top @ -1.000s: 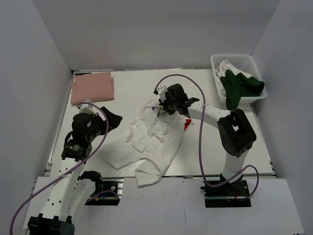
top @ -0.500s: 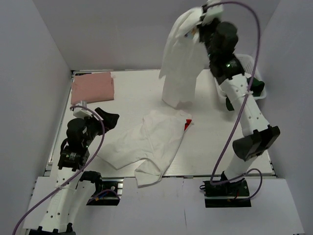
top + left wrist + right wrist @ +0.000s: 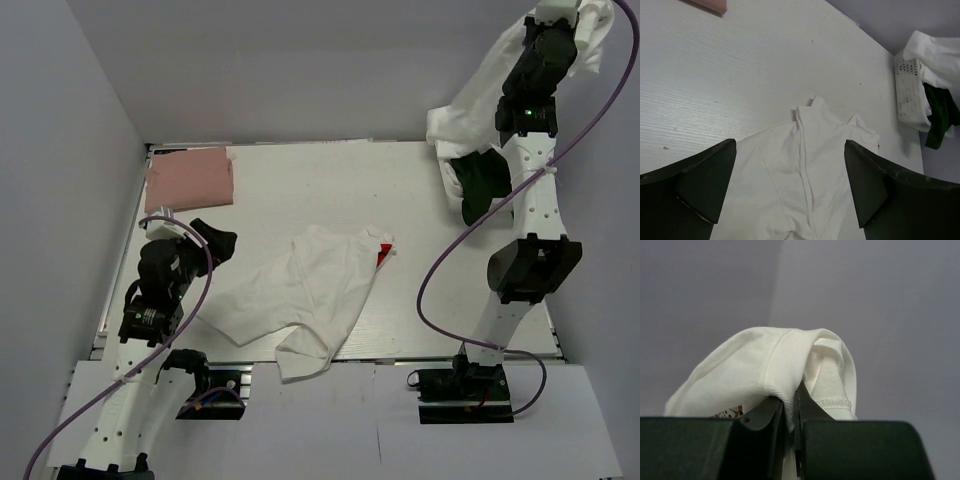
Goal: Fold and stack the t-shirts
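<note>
Bare white wood-grain tabletop [image 3: 330, 185] across the far middle, between folded salmon-pink tee [image 3: 190, 180] in the far-left corner and white plastic mesh basket [image 3: 907, 95] at the far right; passable there at table level; blocked near centre by large crumpled white t-shirt [image 3: 300, 295], spread from beside the wide-open left gripper [image 3: 220, 240] to the near edge; bare too right of that shirt, up to the upright right arm [image 3: 525, 270]; crowded above the basket, with white tee [image 3: 465, 110] hanging from the high, clamped right gripper [image 3: 792, 405] over draped dark green tee [image 3: 480, 185]; hemmed by grey walls [image 3: 80, 150] left, far and right.
</note>
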Robot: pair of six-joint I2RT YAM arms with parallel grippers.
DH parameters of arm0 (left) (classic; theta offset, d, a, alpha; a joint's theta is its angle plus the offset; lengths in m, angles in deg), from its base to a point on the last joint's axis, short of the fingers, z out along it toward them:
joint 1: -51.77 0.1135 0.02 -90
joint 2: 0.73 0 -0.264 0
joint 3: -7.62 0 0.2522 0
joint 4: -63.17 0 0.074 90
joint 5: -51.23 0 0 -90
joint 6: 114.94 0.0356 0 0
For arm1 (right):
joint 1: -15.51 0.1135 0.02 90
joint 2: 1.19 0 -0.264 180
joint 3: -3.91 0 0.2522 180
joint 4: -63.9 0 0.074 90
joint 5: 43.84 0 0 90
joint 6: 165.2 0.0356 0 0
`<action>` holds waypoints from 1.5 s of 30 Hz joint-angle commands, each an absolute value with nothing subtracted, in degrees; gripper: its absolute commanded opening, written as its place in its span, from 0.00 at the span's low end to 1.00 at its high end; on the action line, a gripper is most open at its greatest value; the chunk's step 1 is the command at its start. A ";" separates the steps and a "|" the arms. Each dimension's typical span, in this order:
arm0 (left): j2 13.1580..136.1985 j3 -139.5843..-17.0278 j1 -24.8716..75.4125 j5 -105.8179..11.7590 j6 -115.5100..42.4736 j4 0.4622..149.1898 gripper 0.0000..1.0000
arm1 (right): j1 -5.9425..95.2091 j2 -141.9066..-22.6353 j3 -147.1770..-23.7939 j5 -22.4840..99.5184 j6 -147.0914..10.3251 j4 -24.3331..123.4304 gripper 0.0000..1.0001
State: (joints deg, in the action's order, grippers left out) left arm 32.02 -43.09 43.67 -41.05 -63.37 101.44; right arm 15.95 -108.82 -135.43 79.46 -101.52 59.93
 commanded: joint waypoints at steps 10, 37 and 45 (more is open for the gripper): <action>34.07 -45.33 43.33 -33.42 -66.68 107.95 0.99 | 11.38 -106.83 -108.74 69.47 -92.96 65.28 0.00; 61.49 -33.39 43.33 -41.93 -75.83 114.20 0.91 | 52.31 -105.06 -90.45 50.11 -92.83 33.87 0.90; 62.55 -30.23 43.33 -40.17 -77.06 112.80 0.72 | 53.83 -114.48 -91.86 43.61 -98.84 43.19 0.90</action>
State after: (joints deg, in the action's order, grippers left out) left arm 60.70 -34.30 43.67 -40.18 -76.42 115.23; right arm 54.18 -115.03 -90.78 46.28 -94.77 35.05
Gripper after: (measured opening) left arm 0.764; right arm 0.900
